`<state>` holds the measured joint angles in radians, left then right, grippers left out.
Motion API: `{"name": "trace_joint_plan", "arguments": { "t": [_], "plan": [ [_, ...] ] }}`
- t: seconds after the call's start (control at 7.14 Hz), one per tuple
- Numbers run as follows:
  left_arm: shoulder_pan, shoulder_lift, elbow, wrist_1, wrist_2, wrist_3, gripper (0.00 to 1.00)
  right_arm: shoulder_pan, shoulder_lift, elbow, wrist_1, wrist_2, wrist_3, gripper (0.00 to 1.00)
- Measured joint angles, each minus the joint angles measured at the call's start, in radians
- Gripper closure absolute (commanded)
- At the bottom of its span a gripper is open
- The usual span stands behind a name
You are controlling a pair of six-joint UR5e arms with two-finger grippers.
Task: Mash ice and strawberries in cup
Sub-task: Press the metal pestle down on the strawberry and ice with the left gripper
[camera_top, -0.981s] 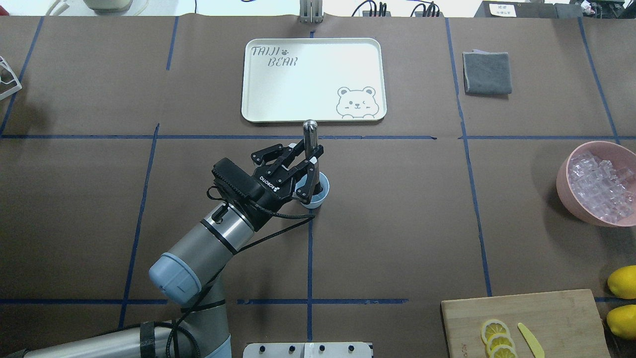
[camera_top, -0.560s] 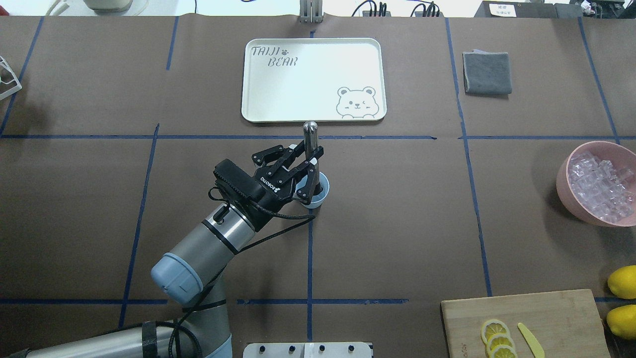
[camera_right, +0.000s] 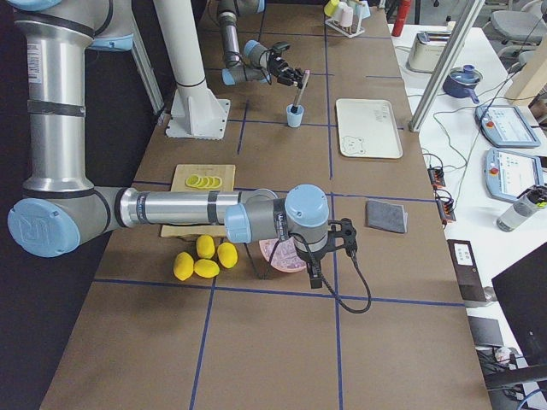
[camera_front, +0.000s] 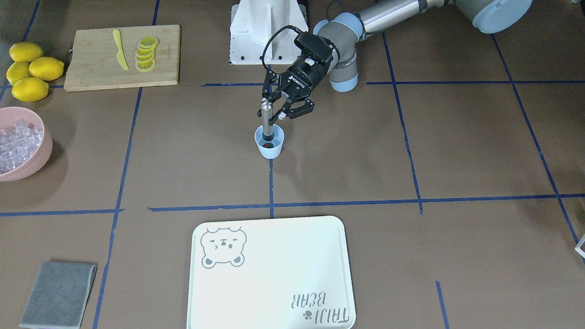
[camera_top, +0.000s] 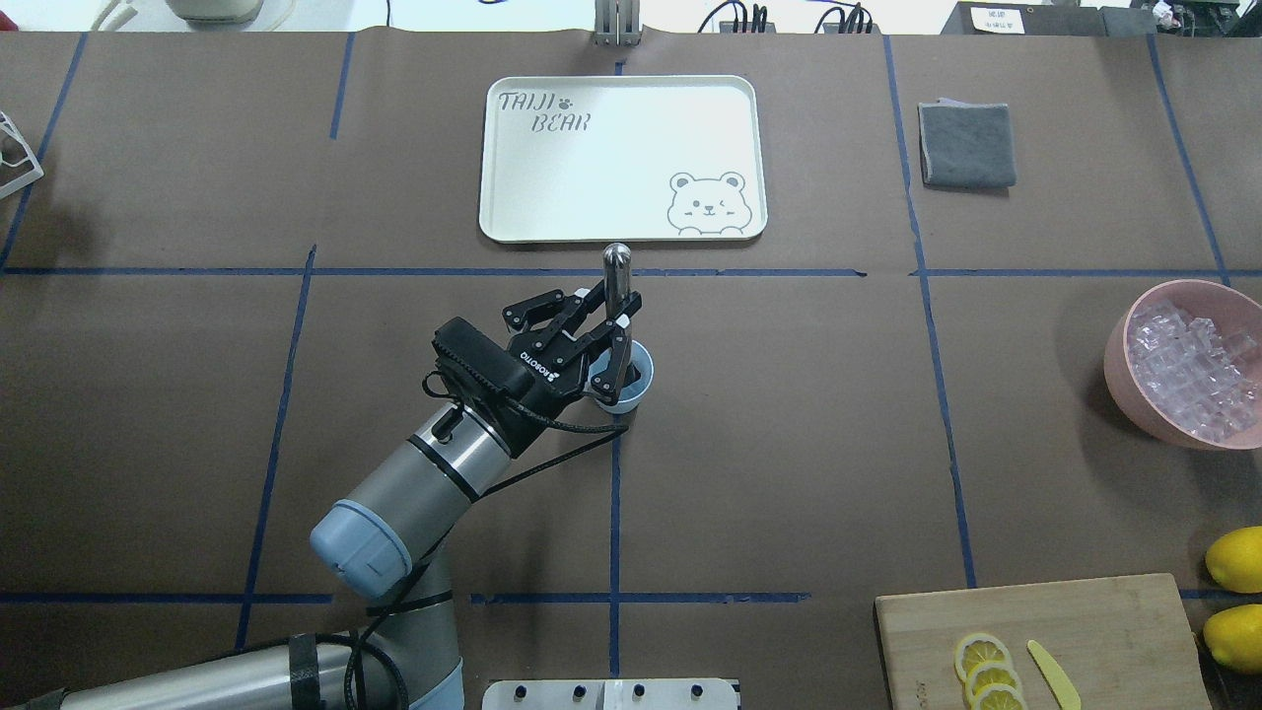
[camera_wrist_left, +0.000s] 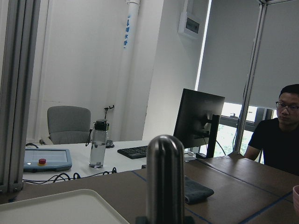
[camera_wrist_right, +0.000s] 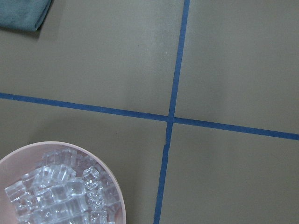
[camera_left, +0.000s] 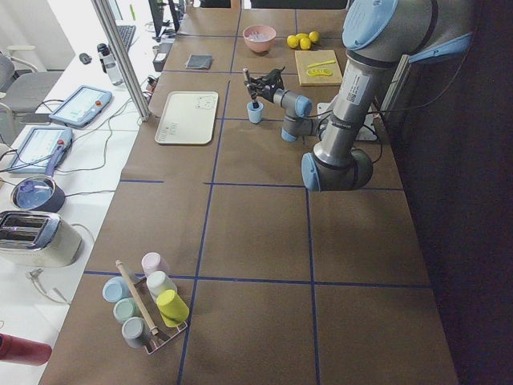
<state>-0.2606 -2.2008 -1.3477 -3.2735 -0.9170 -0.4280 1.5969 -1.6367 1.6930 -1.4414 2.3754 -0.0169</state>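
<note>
The pale blue cup (camera_top: 631,387) stands at the table's middle, and also shows in the front view (camera_front: 269,148). A steel muddler (camera_top: 616,268) stands upright in it. My left gripper (camera_top: 613,318) is shut on the muddler's shaft above the cup, as the front view (camera_front: 273,111) shows. A red strawberry (camera_front: 269,145) shows inside the cup by the muddler's foot. I cannot make out ice in the cup. Ice cubes (camera_top: 1188,367) fill a pink bowl (camera_top: 1119,355) at the right. My right gripper (camera_right: 313,262) hangs over that bowl, open.
A white bear tray (camera_top: 621,158) lies behind the cup. A grey cloth (camera_top: 966,145) is at the far right. A cutting board (camera_top: 1085,631) with lemon slices and a yellow knife sits front right, with lemons (camera_top: 1237,557) beside it.
My left gripper has moved slightly down. The muddler stays in the cup, still gripped.
</note>
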Motion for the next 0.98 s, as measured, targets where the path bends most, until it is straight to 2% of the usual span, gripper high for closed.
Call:
{"name": "trace_joint_plan", "arguments": {
  "t": [0.98],
  "plan": [
    [0.003,-0.01,0.047,0.004,0.028,-0.009,1.0,0.0,-0.002,-0.007,0.0,-0.002,-0.002,0.0]
  ]
}}
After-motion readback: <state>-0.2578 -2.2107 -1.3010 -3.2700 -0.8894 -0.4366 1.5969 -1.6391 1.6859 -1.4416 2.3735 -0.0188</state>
